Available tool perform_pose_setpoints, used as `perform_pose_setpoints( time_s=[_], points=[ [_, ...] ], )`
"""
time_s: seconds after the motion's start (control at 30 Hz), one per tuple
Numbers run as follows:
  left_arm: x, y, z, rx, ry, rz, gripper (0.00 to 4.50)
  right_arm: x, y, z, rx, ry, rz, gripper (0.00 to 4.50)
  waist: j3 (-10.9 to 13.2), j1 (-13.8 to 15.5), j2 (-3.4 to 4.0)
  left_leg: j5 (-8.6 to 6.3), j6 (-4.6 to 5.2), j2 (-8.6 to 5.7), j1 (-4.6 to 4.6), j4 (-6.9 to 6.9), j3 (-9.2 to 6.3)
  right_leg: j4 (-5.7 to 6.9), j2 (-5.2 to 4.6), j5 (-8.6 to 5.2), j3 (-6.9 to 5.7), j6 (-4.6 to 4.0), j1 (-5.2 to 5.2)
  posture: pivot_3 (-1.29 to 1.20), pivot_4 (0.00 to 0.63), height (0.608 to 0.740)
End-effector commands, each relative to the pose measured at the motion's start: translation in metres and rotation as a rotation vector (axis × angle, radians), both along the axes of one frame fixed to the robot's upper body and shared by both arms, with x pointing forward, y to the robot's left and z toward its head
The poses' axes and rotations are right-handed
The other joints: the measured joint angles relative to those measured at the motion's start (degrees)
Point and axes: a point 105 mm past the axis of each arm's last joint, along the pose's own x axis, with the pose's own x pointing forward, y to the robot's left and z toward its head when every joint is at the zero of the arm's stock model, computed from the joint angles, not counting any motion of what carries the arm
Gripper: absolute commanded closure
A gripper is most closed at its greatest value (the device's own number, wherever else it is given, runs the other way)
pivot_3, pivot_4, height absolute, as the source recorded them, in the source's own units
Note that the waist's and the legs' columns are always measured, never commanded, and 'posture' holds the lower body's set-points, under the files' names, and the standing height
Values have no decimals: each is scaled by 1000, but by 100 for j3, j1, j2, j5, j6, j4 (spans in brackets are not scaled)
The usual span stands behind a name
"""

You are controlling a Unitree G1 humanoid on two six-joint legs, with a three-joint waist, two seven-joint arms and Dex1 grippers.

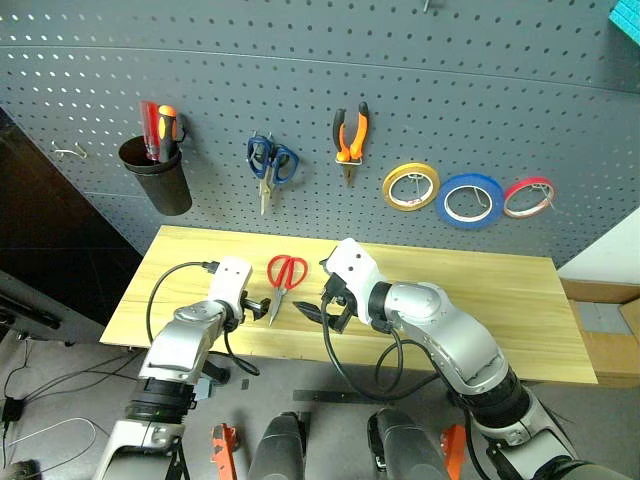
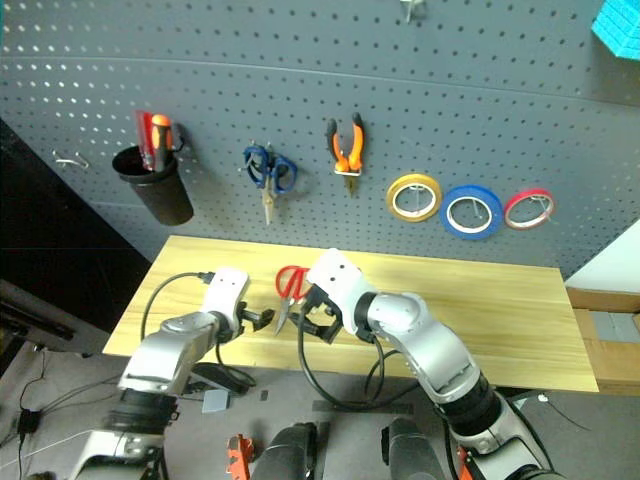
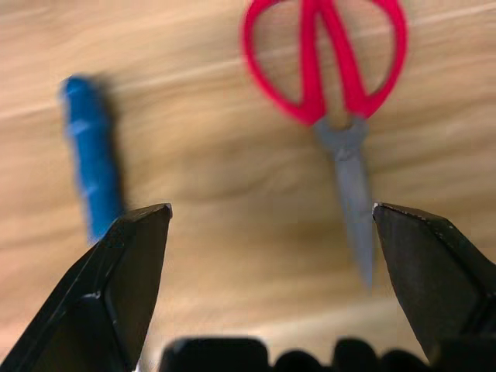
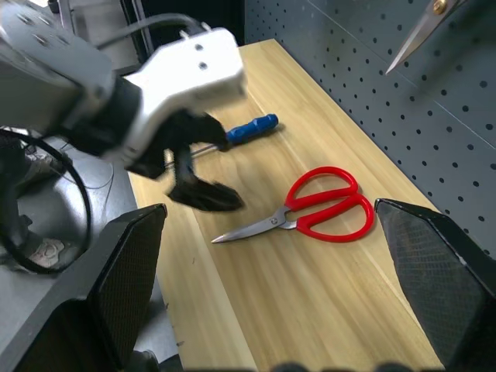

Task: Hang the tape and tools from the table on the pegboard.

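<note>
- I see a grey floor below the near edge of the workbench, with thin black cables trailing across it on the left.
- To the left of the wall panel there is a dark, unlit area; I cannot tell what is in it.
- On the right, a pale wall or panel stands beside the bench end.
- Below that, an open brown cardboard box shows something flat and grey in its opening.
- A turquoise object pokes in at the upper right corner; I cannot tell what it is.
- The light is even and soft, with a faint sheen across the upper wall.
</note>
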Motion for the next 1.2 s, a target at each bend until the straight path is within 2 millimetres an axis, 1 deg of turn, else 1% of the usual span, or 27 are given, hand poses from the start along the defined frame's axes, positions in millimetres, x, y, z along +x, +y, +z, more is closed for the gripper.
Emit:
perform_pose_setpoints(
  time_s=[0.03, 0.1, 0.3, 0.33, 0.4, 0.53, 0.57, 0.7, 0.73, 0.77, 0.9, 0.97, 1.07, 1.13, 1.2],
  points=[
    [10, -12, -5, 26, -10, -30, 0, -7, 5, 11, 20, -40, 37, 31, 0, 0, 0, 0, 0, 1, -2, -2, -1, 0, 0, 0, -2, 0, -2, 0, 197, 740],
    [14, -17, -10, 32, -1, -32, 0, -7, 3, 10, 14, -41, 36, 31, 0, 7, 0, 0, 0, 1, -3, -3, -4, 0, 0, 0, -4, 0, -3, 0, 197, 740],
    [22, -18, -20, 17, 10, 7, 0, -5, 2, 11, 4, -53, 27, 31, 0, 1, 0, 0, 0, -1, -3, -1, -4, 0, 0, -1, -4, 1, -2, -11, 199, 740],
    [23, -19, -20, 25, 5, 1, 188, -5, 2, 11, 2, -58, 24, 8, 0, 1, 0, 0, 0, -1, -3, -1, -4, 0, 0, -1, -4, 1, -2, -11, 199, 740],
    [24, -19, -21, 24, 2, 2, 626, -4, 1, 12, -3, -71, 12, 0, 0, 1, 0, 0, 0, -2, -4, -1, -4, 0, -1, -1, -3, 1, -2, -19, 200, 740],
    [27, -15, -25, 10, 5, 30, 2084, -3, 0, 14, -4, -75, 0, 0, 0, -6, 0, 0, 0, -2, -4, -1, -4, -1, -2, -1, -4, 1, -2, -40, 201, 740],
    [28, -15, -26, 8, 6, 32, 2387, -3, 0, 14, -6, -75, -3, 0, 0, -11, 0, 0, 0, -2, -4, -1, -3, -1, -1, -1, -3, 1, -2, -43, 202, 740],
    [31, -19, -29, -3, 6, 26, 3892, -2, -4, 13, -21, -73, -15, 0, 0, -34, 0, 0, 0, -2, -3, -1, -3, -1, -1, -1, -3, 1, -2, -51, 202, 740],
    [32, -21, -30, -5, 5, 23, 4189, -2, -5, 13, -23, -71, -17, 0, 0, -35, 0, 0, 0, -3, -4, -1, -3, -1, -2, -1, -3, 1, -1, -53, 203, 740],
    [33, -22, -30, -5, 2, 18, 4262, -2, -6, 12, -26, -70, -21, 0, 0, -42, 0, 0, 0, -3, -4, -1, -4, -1, -2, -1, -4, 1, -1, -54, 203, 740],
    [35, -24, -30, 2, -18, 2, 4262, 0, -9, 12, -33, -66, -32, 0, 0, -59, 0, 0, 0, -3, -3, -1, -4, -1, -2, -1, -4, 2, -1, -60, 201, 740],
    [37, -22, -26, -9, -63, 9, 4262, 0, -11, 12, -36, -66, -36, 0, 0, -68, 0, 0, 0, -3, -3, -1, -4, -1, -2, -1, -4, 2, -1, -62, 201, 740],
    [37, -18, -14, -55, -169, 20, 4262, -1, -15, 14, -39, -69, -36, 0, 0, -110, 0, 0, 0, -3, -4, -2, -3, -4, -2, -2, -3, 2, -1, -66, 202, 740],
    [31, -16, -6, -77, -243, -2, 4262, -4, -18, 17, -36, -72, -27, 0, 1, -133, 1, -1, -1, -1, -6, -4, -4, -6, -4, -2, -2, 2, -2, -69, 204, 740],
    [20, -11, -1, -81, -290, -26, 4262, -10, -22, 20, -33, -79, -4, 0, 2, -138, 2, -1, -2, 0, -7, -5, -4, -8, -6, -2, -2, 2, -3, -69, 205, 740]
  ],
)
